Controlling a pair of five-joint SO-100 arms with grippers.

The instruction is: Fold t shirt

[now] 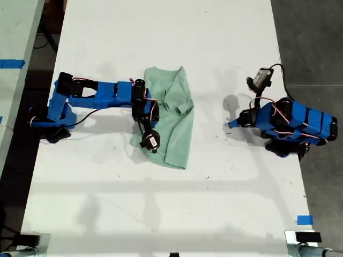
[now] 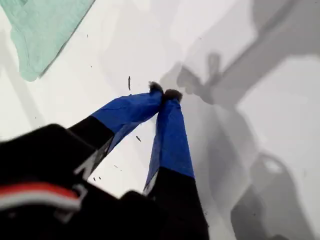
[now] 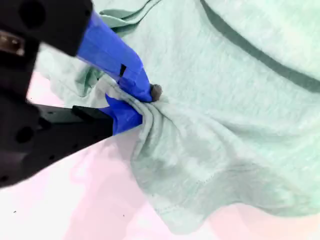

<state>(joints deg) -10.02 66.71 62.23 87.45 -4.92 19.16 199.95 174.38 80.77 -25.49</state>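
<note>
t shirt: soft, wrinkled mint cloth on white table | my second gripper: fingers pinching a bunched fold | my first gripper: fingers together, empty

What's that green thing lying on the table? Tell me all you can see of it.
It is a t shirt of pale mint-green, soft-looking cloth, wrinkled and partly folded over itself, with a darker seam line across it. It lies flat on the white table, near the middle, lengthwise toward the exterior view's bottom. My second pincer is shut on a bunched pinch of its fabric near one edge. My first pincer is closed, apart from it, over bare table.
</note>
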